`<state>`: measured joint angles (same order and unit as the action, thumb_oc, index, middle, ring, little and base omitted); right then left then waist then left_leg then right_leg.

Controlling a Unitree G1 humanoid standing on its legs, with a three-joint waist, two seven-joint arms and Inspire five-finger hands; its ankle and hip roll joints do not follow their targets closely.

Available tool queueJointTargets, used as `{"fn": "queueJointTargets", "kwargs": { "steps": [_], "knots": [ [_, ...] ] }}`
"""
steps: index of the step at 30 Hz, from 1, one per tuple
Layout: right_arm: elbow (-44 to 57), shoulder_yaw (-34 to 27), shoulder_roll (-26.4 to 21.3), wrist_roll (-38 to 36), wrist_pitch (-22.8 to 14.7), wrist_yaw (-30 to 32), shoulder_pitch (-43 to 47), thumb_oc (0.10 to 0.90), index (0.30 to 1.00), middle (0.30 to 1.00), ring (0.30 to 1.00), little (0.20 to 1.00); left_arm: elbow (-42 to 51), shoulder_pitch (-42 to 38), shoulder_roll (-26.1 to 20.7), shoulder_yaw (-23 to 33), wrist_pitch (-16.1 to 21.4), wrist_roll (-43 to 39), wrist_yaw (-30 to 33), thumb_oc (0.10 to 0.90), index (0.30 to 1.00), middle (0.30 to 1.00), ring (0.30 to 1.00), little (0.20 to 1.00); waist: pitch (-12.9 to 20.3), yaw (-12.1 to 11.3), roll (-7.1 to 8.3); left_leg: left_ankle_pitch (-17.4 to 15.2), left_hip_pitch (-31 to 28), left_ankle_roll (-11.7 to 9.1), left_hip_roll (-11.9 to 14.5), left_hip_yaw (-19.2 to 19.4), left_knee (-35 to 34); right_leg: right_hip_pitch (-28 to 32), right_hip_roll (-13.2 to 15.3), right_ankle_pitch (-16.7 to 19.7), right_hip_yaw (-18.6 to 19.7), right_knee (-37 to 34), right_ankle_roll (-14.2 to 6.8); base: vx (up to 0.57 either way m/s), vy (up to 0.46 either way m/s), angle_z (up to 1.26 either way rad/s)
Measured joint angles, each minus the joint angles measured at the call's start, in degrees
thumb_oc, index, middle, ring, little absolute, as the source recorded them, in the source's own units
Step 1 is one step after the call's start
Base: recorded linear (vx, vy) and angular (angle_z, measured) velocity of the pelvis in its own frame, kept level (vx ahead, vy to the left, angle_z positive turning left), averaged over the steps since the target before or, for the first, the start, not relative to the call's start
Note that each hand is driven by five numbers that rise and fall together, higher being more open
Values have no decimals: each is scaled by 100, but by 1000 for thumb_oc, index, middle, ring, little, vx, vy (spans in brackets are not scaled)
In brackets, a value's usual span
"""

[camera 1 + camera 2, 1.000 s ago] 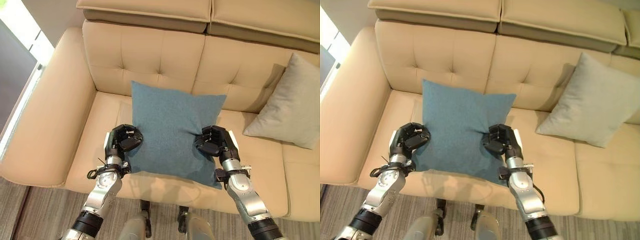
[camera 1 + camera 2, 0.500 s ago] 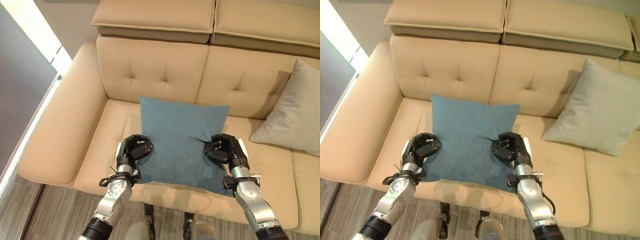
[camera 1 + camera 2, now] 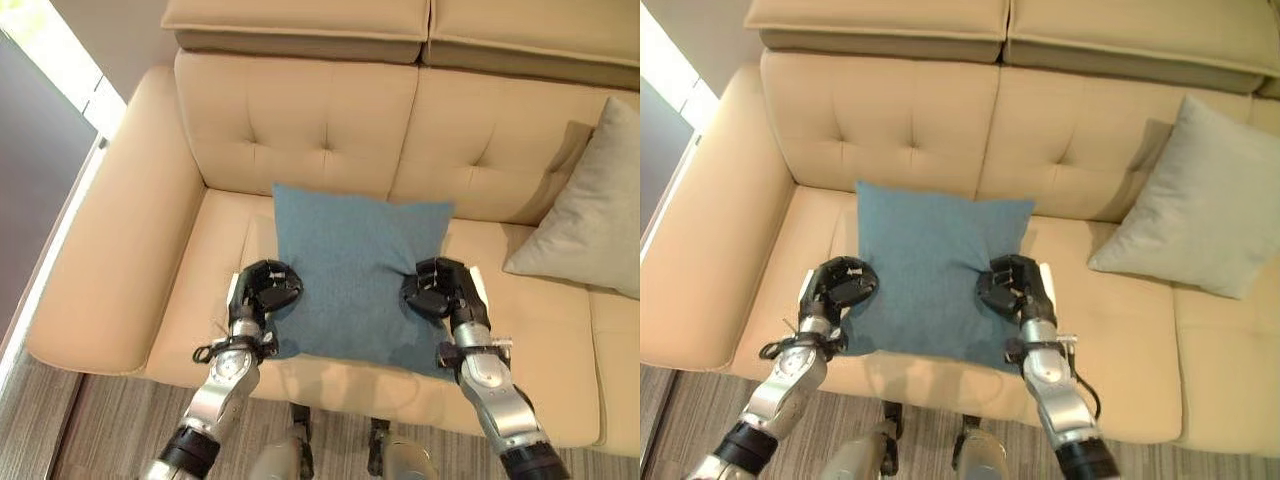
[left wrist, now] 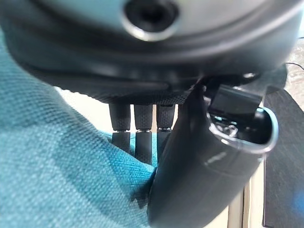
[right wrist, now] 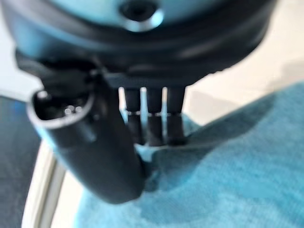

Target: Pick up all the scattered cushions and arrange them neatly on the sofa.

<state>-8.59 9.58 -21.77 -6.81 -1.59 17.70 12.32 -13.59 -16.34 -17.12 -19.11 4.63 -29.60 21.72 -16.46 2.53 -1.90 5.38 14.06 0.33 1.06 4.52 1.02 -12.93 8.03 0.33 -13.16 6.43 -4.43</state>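
A blue square cushion (image 3: 350, 275) is held over the left seat of the beige sofa (image 3: 300, 110), its top edge near the backrest. My left hand (image 3: 264, 287) grips the cushion's left edge and my right hand (image 3: 437, 288) grips its right edge. In the left wrist view the fingers (image 4: 135, 128) curl under the blue cloth (image 4: 57, 175) with the thumb on top. The right wrist view has the same pinch on the blue cushion (image 5: 228, 185). A light grey cushion (image 3: 590, 215) leans against the backrest on the sofa's right.
The sofa's left armrest (image 3: 105, 270) stands beside my left arm. Striped grey floor (image 3: 90, 430) lies in front of the sofa. A bright window strip (image 3: 60, 60) runs along the far left.
The camera has shifted, so the whole scene moved in the picture. Both hands keep the same grip on the blue cushion, which stays at about the same height.
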Motion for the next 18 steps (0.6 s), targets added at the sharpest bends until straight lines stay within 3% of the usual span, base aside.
{"fn": "queueJointTargets", "kwargs": {
  "steps": [10,15,16,17,18],
  "knots": [
    [-1092,248,-142,656,-35,1351,2785,400,300,300,300,300,-1498,-3355,-371,-524,125,241,910,400,300,300,300,300,-120,-25,1,240,578,-17,-5,-50,-47,-595,10,127,-40,52,27,-49,3,3],
    [-1137,339,-605,1513,-21,2219,3920,400,300,300,300,300,-1603,-4717,-358,-566,295,503,1312,400,300,300,300,300,-347,-44,-171,269,733,-15,-28,-156,-87,-695,23,126,-83,37,27,-7,6,11],
    [-1201,371,-676,1609,-15,2286,4057,400,300,300,300,300,-1679,-4848,-334,-568,372,503,1314,511,467,467,467,467,-356,-44,-179,294,733,-22,-32,-175,-117,-700,26,125,-78,35,25,-20,3,8],
    [-1349,369,-722,1729,-8,2367,4264,533,500,500,500,500,-1796,-5014,-323,-587,456,501,1315,800,900,900,900,900,-356,-27,-179,315,732,-23,-30,-195,-144,-705,25,123,-67,47,23,-39,4,8],
    [-1478,363,-731,1773,8,2415,4390,682,724,724,724,724,-2004,-5164,-304,-685,519,501,1314,800,900,900,900,900,-356,-30,-180,321,732,-16,-27,-204,-142,-712,27,119,-60,75,18,-55,-6,6]
  ]
}}
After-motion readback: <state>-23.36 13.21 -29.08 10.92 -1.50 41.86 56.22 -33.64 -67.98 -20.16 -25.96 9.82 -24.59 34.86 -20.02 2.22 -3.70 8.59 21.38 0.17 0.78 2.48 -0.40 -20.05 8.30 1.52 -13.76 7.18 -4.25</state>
